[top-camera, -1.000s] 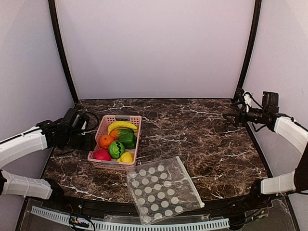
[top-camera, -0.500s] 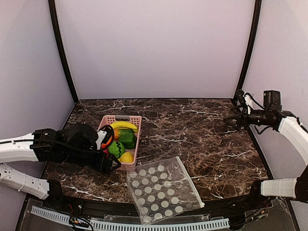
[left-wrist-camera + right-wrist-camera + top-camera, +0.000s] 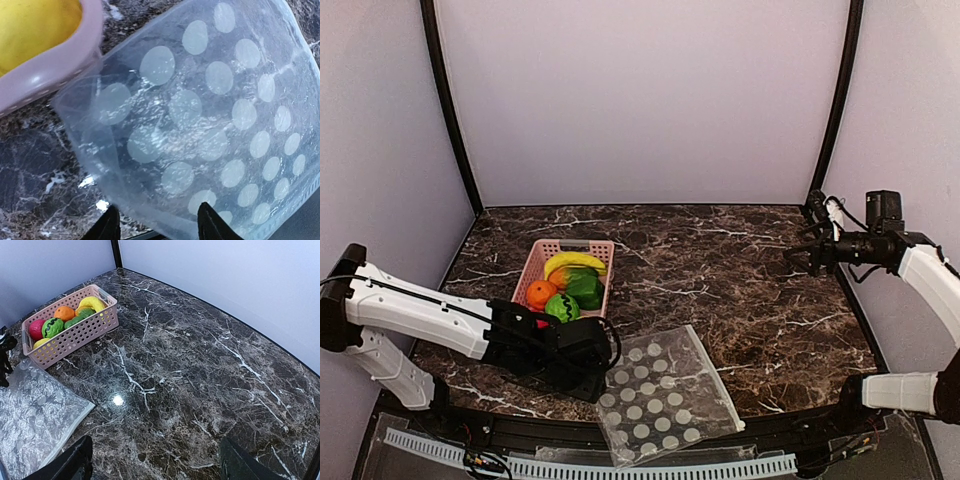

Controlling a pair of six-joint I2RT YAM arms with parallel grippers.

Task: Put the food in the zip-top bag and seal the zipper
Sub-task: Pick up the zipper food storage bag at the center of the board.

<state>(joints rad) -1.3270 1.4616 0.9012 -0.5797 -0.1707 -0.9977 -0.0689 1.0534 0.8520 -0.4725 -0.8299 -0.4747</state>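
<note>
Marble table (image 3: 750,300): we see left gripper (image 3: 159,225) part-open over bag (image 3: 210,115) edge, right gripper (image 3: 157,467) wide, both empty; slick film may slip the pinch.

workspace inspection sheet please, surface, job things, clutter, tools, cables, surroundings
surface: dark marble table, one glare spot, no spills seen
job's things: toy food all in the basket; polka-dot bag flat at the near edge, nothing in it
clutter: pink basket only
tools: left tool open, fingers astride the bag's edge; right tool open, raised over the table's right side
cables: black loop at the left wrist; wires on the right wrist
surroundings: plain pale walls, black posts
</note>
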